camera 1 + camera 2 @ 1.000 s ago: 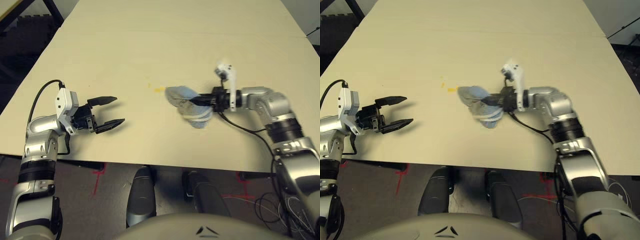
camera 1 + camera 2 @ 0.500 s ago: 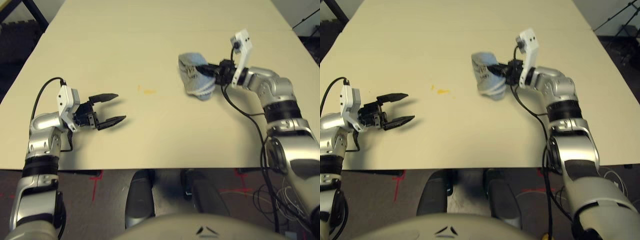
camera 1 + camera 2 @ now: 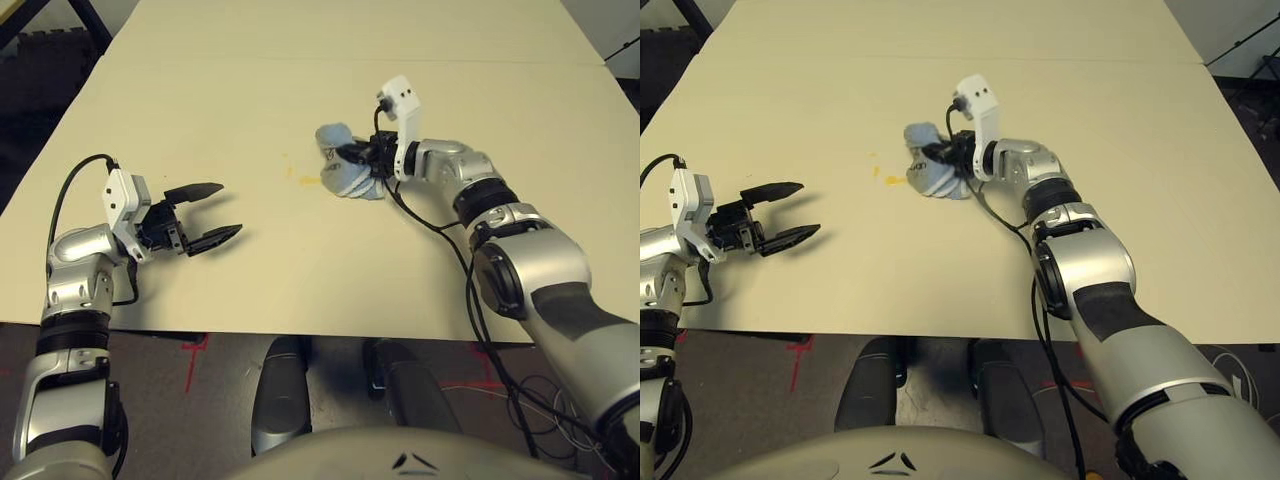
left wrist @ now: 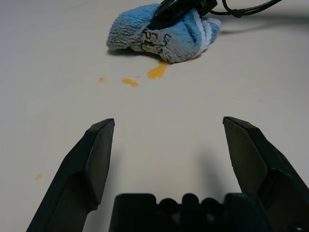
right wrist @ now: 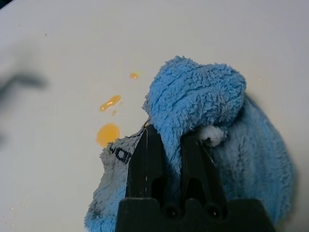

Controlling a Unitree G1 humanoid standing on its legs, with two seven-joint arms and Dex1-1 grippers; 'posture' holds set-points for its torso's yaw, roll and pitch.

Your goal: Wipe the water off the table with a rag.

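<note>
Currently my right hand [image 5: 166,164] is clamped on the rag [image 5: 195,99], a fold of blue cloth pinched between its two black fingers, the remainder bunched on the bench [image 3: 250,280] with its whitish hem and dark markings visible. Orange-yellow water [image 4: 157,71] lies in a few small splotches just beside the rag, on the side toward my left hand, the largest at the cloth's edge. My left hand [image 3: 232,210], empty, has its fingers well apart over the bench, with a faint separate speck [image 4: 38,177] of orange nearby.

Seemingly a robotics lab — red floor tape [image 3: 190,366], loose cables [image 3: 545,405], a large bare-framed table [image 3: 280,110]
</note>
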